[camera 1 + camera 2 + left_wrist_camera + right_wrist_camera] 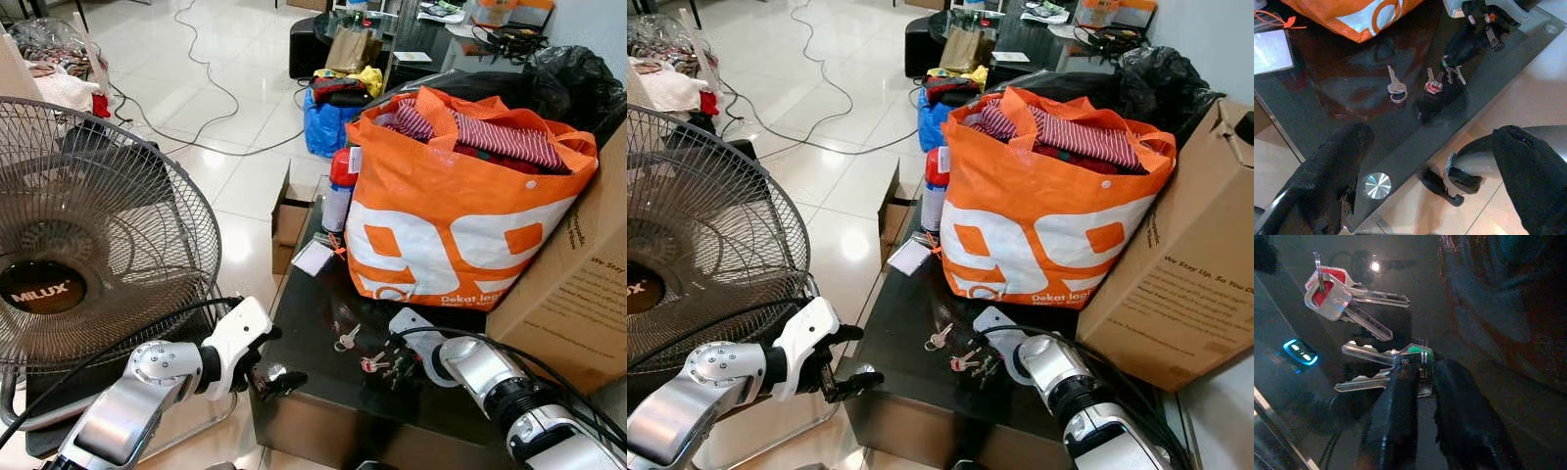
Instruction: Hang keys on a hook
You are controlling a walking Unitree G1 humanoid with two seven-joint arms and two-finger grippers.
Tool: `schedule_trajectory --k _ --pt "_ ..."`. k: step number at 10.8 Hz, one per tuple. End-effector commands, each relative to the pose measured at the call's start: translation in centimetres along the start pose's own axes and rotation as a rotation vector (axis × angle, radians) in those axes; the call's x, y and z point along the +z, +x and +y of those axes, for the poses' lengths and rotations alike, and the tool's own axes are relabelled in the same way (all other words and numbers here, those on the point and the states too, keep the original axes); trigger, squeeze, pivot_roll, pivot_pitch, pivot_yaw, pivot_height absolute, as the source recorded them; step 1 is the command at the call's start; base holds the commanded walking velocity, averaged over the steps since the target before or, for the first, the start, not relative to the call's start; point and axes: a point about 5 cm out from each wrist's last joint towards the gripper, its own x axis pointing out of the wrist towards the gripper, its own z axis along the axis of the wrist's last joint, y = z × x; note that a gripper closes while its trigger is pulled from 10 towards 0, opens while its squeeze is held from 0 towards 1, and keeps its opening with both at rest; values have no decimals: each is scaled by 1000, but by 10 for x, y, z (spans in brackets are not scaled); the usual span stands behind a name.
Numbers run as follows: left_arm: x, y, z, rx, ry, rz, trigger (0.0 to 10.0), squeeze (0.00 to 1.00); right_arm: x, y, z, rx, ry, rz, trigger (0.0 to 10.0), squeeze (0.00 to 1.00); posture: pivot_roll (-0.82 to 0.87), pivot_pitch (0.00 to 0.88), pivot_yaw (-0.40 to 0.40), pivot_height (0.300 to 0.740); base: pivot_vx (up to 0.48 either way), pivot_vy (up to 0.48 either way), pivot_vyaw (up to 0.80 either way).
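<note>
**Q.** How far along is the task?

**A.** At its start, by the look of it. The right gripper (pixel 1418 382) has its two black fingers drawn together on the green-tagged keys (pixel 1410 357), which lie on the dark glass table (pixel 313 392). Whether they have left the glass cannot be told. No hook can be made out in these pictures, so lifting, carrying and hanging all remain to be done.

**Q.** What else lies nearby?

**A.** A red-tagged key pair (pixel 1334 293) lies just beside the gripped bunch, and a single silver key (pixel 1396 88) lies a little further along the glass, apart from both.

**Q.** How are the arms posed?

**A.** The right arm reaches forward and inward, low over the near part of the table, wrist angled down at the keys. The left gripper (pixel 269 377) hangs off the table's near corner, above the level of the glass, fingers spread apart and holding nothing.

**Q.** And beyond the keys?

**A.** An orange bag (pixel 460 215) of clothes stands on the table behind them, with a cardboard box (pixel 578 284) at its right. A fan (pixel 88 235) stands to the left on the tiled floor.
</note>
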Motion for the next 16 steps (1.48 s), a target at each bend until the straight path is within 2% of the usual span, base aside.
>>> schedule_trajectory --k 1,5,6,7,8,9,10,11,15,16 --pt "4 1 0 -12 12 2 10000 0 -5 1 -1 -10 4 23 4431 0 -90 0 -51 740 0 0 0" --pt "5 2 1 -12 16 1 10000 0 -3 1 0 3 12 3 4431 0 -91 0 -49 740 0 0 0" --pt "5 2 2 -11 16 0 10000 0 -3 1 0 5 12 2 4039 0 -90 0 -49 740 0 0 0" --pt "5 2 2 -10 15 -1 10000 0 -4 1 0 8 8 3 8980 0 -91 0 -50 740 0 0 0" --pt "5 3 2 -10 16 -1 10000 0 -4 1 1 28 14 0 10000 322 -92 0 -48 740 0 0 0" --pt "5 3 3 -10 17 -1 10000 0 -3 1 1 29 9 -1 10000 1000 -92 0 -48 740 0 0 0" --pt "6 3 3 -11 18 -2 10000 0 -2 1 0 3 -10 1 10000 1000 -92 0 -48 740 0 0 0" --pt "6 3 3 -11 19 -2 10000 0 -1 1 0 -1 -7 -4 10000 0 -92 0 -46 740 0 0 0" --pt "6 3 3 -12 19 -1 10000 0 4 2 1 -3 25 -40 10000 0 -91 0 -46 740 0 0 0" --pt "6 3 3 -12 19 -1 10000 0 6 2 2 9 37 -58 8431 0 -91 0 -46 740 0 0 0"
